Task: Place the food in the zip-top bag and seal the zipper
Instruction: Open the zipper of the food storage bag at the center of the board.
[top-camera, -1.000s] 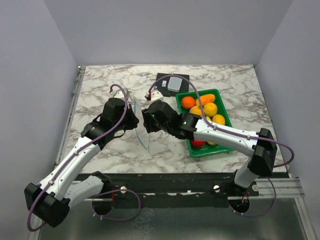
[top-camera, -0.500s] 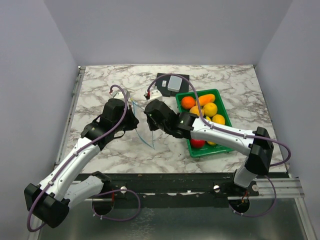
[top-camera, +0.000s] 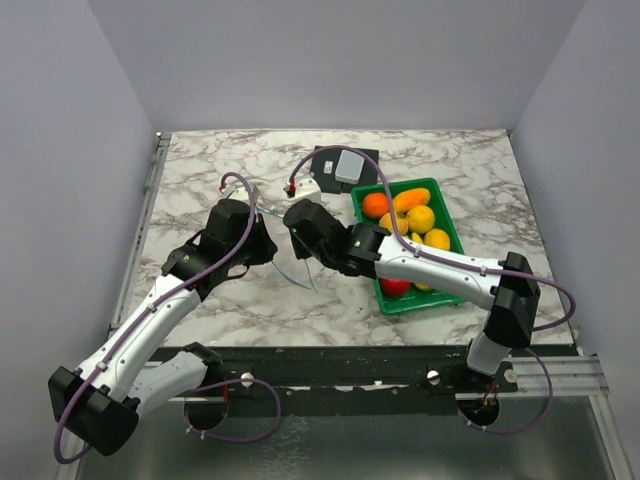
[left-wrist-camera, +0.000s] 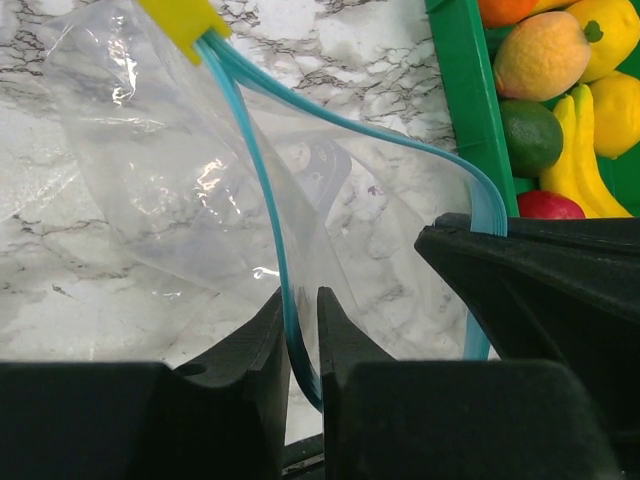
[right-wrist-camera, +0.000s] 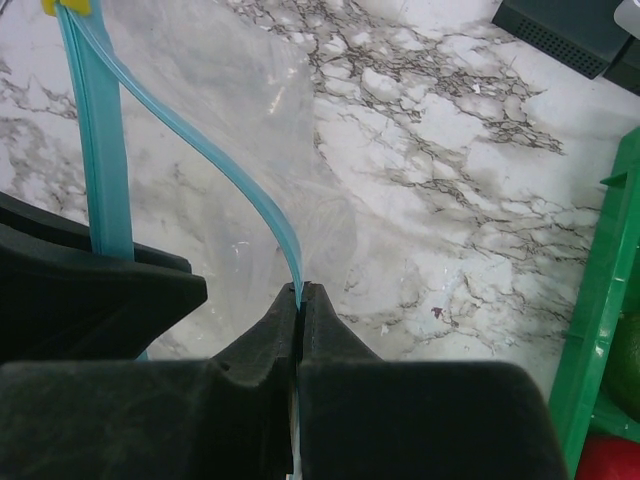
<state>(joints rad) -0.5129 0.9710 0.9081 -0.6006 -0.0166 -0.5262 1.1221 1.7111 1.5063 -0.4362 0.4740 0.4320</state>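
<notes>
The clear zip-top bag (top-camera: 297, 274) hangs between my two grippers at mid table, its mouth held apart. In the left wrist view the bag (left-wrist-camera: 180, 170) shows its light-blue zipper (left-wrist-camera: 250, 150) and a yellow slider (left-wrist-camera: 185, 15). My left gripper (top-camera: 270, 252) (left-wrist-camera: 300, 300) is just opening on one lip of the zipper. My right gripper (top-camera: 297, 248) (right-wrist-camera: 300, 290) is shut on the other lip (right-wrist-camera: 225, 165). The food lies in the green tray (top-camera: 425, 303): an orange (top-camera: 376, 204), a yellow fruit (top-camera: 421, 218), a red one (top-camera: 395, 287), a banana bunch (left-wrist-camera: 575, 160) and a green one (left-wrist-camera: 530, 135).
The green tray's wall (left-wrist-camera: 465, 90) stands just right of the bag, close to my right arm. A black device with a white block on it (top-camera: 340, 165) sits behind the tray. Bare marble lies left of and in front of the bag.
My right gripper has shifted a little toward the far left with its lip of the zipper, and the bag's mouth has spread wider. The left arm has barely moved.
</notes>
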